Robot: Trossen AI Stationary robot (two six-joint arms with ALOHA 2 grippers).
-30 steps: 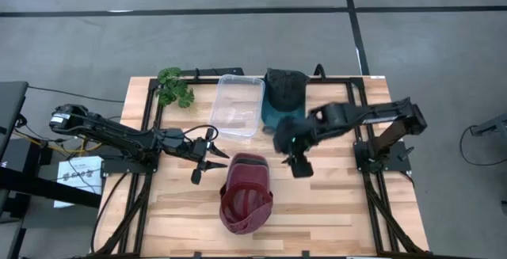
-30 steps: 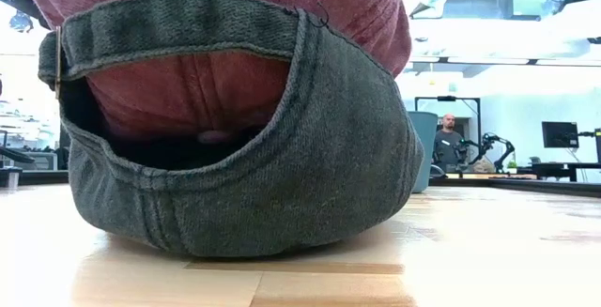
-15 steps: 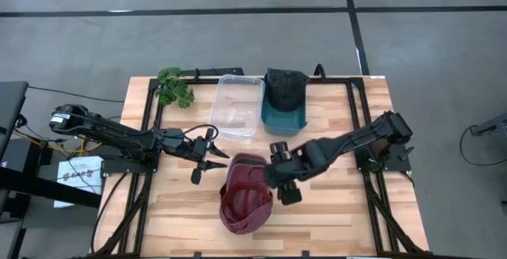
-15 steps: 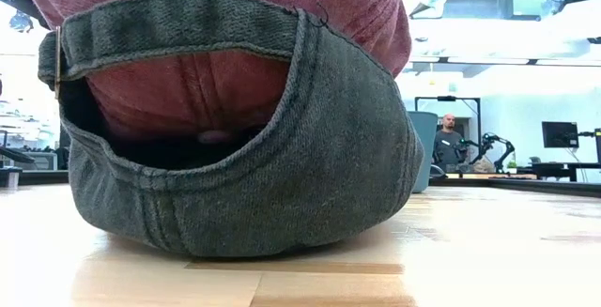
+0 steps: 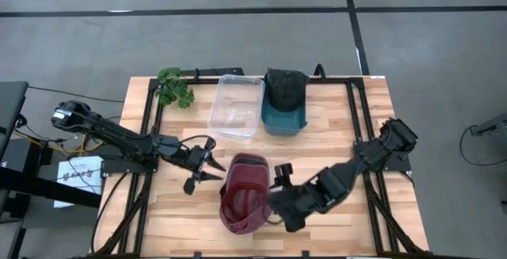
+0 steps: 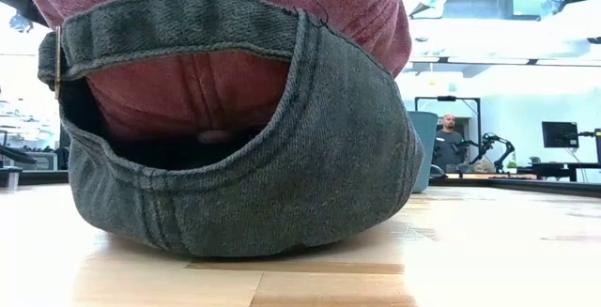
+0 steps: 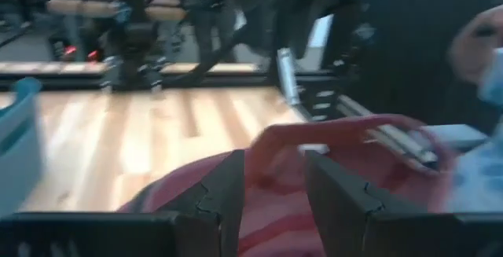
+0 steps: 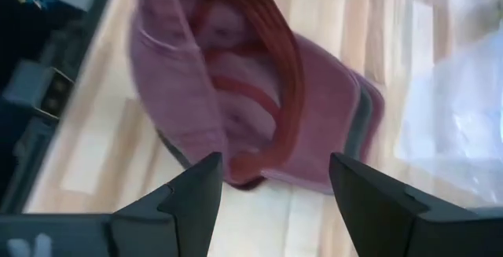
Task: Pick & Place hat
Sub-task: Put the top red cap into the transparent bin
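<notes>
In the high view, the red hat [image 5: 245, 195] lies on the wooden table [image 5: 341, 227] at the lower centre of the frame, with its inside facing up. The left gripper [image 5: 207, 166] is just at the left of the hat, and its fingers stand apart with nothing between them. The right gripper [image 5: 277, 198] is at the right edge of the hat, well above the table; in this view I cannot tell if it touches the hat. At the upper part of the table there are a clear plastic bin [image 5: 237, 104], a teal bin [image 5: 283, 112] with a dark hat [image 5: 284, 87] in it, and a small green plant [image 5: 174, 87].

In the low view, the hat [image 6: 235, 119] and a grey one under it fill most of the frame (the grey one rests on the table).

In the left wrist view, the fingers [image 7: 224, 202] are open and the hat [image 7: 314, 170] is just behind them.

In the right wrist view, the fingers [image 8: 192, 198] are part open and empty, with the hat [image 8: 244, 100] beyond them.
</notes>
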